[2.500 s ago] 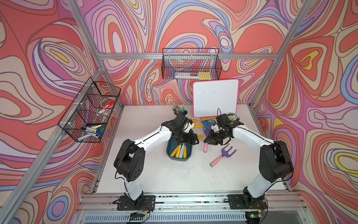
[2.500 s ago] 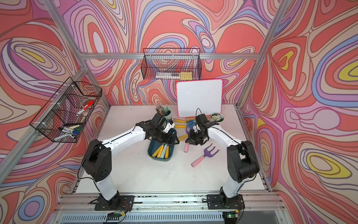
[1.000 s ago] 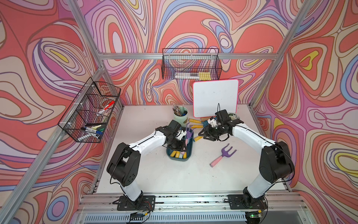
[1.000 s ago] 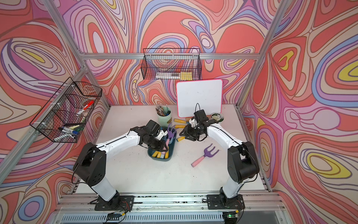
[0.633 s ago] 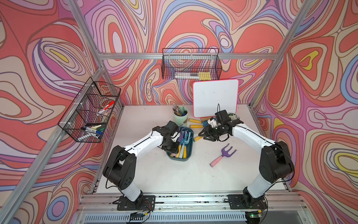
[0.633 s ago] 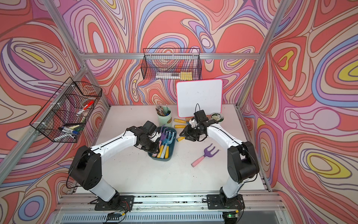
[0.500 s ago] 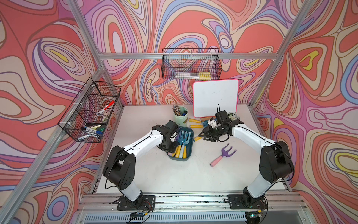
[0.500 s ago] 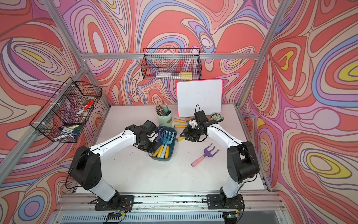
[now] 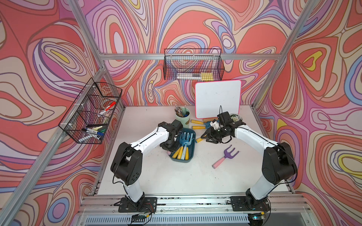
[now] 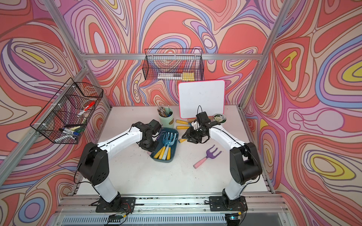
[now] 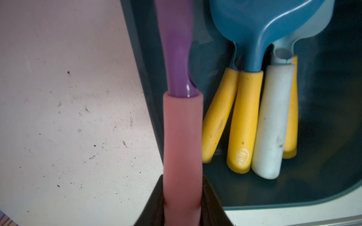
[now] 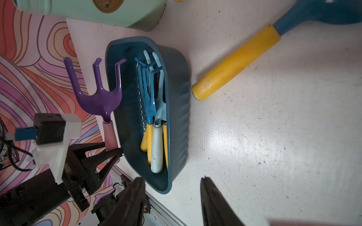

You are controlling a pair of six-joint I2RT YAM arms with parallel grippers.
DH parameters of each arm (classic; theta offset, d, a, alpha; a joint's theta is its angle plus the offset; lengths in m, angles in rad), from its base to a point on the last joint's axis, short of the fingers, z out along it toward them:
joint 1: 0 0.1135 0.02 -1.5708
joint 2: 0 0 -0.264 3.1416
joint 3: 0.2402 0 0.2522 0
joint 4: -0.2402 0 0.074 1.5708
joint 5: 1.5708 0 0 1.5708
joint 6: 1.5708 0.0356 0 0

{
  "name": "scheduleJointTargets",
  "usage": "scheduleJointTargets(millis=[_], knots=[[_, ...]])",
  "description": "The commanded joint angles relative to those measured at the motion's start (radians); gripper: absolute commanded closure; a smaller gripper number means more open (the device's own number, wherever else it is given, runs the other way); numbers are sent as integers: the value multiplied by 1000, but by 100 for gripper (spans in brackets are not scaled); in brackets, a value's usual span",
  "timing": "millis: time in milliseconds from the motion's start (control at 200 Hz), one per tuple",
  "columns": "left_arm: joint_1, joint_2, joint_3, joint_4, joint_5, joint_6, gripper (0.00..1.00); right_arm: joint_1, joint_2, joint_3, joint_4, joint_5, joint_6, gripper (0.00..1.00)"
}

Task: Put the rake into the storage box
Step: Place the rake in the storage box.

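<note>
At the storage box (image 12: 176, 101) long wall, left-arm side: rake (image 12: 98, 99) hangs in the air alongside the box, outside it, handle roughly parallel to the wall. One tine tip reaches over the rim in the right wrist view.
Left gripper (image 11: 183, 184): clamped on the rake's pink handle near its butt end, jaws tight against both sides.
Right gripper (image 12: 172, 180): jaws apart, nothing between them. Hovers just off the box's opposite long side, above the table (image 9: 156, 176).
Progress: pick looks done, rake is lifted and at the box but not yet in it. Left to do: shift sideways over the opening, lower, release. I'd call it past halfway.
Rake look: glossy purple plastic head, three tines splaying from a narrow neck, tips hooked. Round matte pink sleeve handle.
Box contents: blue tools (image 12: 150, 94) with yellow handles plus a pale one with a white handle, heads all at one end. Free strip along the wall nearest the rake.
Not the target, I think: purple fork (image 9: 225, 156), lying well clear of the box on its right-arm side.
</note>
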Motion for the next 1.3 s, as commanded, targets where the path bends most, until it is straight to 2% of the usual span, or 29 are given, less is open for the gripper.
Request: scheduleJointTargets(millis=[0, 175, 431, 486, 551, 676, 776, 926, 1047, 1202, 1292], knots=[[-9, 44, 69, -69, -36, -9, 100, -3, 16, -17, -11, 16, -4, 53], [-13, 104, 124, -97, -27, -21, 100, -3, 8, -32, -10, 23, -5, 53], [-29, 140, 120, -85, -10, -60, 100, -7, 2, -40, -12, 27, -5, 53], [-33, 147, 119, -81, -4, -68, 90, -7, 3, -40, -11, 25, -5, 53], [-38, 151, 120, -76, 1, -74, 65, -9, 6, -40, -12, 24, -5, 53], [-45, 159, 123, -72, 9, -82, 42, -9, 10, -40, -11, 20, -4, 53], [-47, 160, 124, -70, 7, -84, 39, -9, 5, -40, -13, 23, -8, 53], [-45, 158, 142, -67, 8, -83, 45, -16, -3, -41, -24, 39, -8, 53], [-46, 148, 167, -51, -3, -81, 45, -26, -33, -51, -57, 133, -2, 53], [-46, 88, 155, 68, 45, -57, 35, -53, -70, -74, -162, 409, 60, 51], [-45, 62, 141, 131, 88, -69, 30, -79, -84, -115, -191, 473, 98, 50]])
